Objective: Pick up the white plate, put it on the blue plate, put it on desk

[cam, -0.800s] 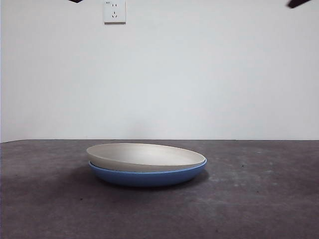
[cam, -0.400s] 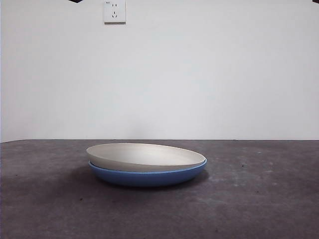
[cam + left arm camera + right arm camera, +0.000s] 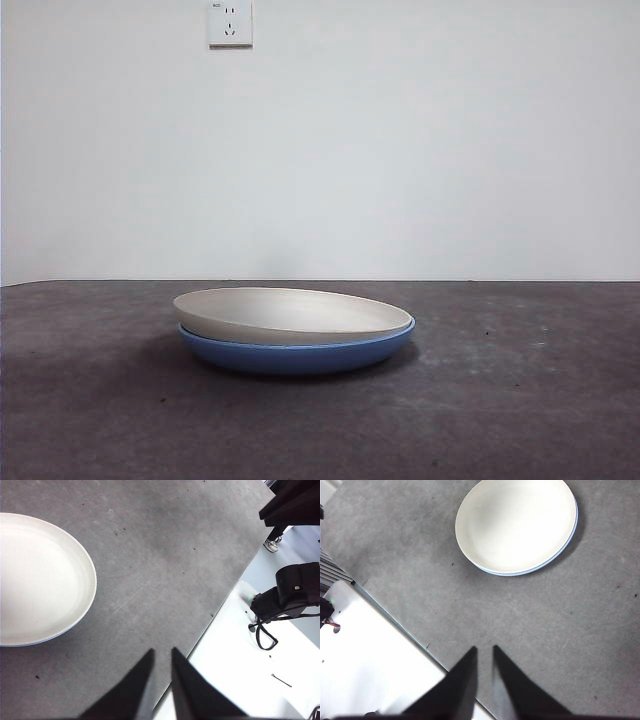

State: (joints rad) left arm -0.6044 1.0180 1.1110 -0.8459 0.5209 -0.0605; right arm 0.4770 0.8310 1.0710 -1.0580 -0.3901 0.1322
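Note:
The white plate (image 3: 290, 312) sits nested in the blue plate (image 3: 300, 357) at the middle of the desk (image 3: 520, 400), and only the blue plate's rim and underside show below it. In the left wrist view, the white plate (image 3: 40, 580) lies far from my left gripper (image 3: 162, 651), which hangs high over the desk's edge, shut and empty. From the right wrist view, the white plate (image 3: 517, 525) shows a thin blue rim (image 3: 566, 549) around it. My right gripper (image 3: 485, 648) is also high over the desk's edge, shut with nothing held.
A wall socket (image 3: 230, 22) is on the white wall behind. The desk's edge drops to a pale floor (image 3: 240, 670) near both grippers. A black device with cables (image 3: 292, 587) stands on that floor.
The black arm tips at the top corners of the front view have moved out of sight. The plates have not moved.

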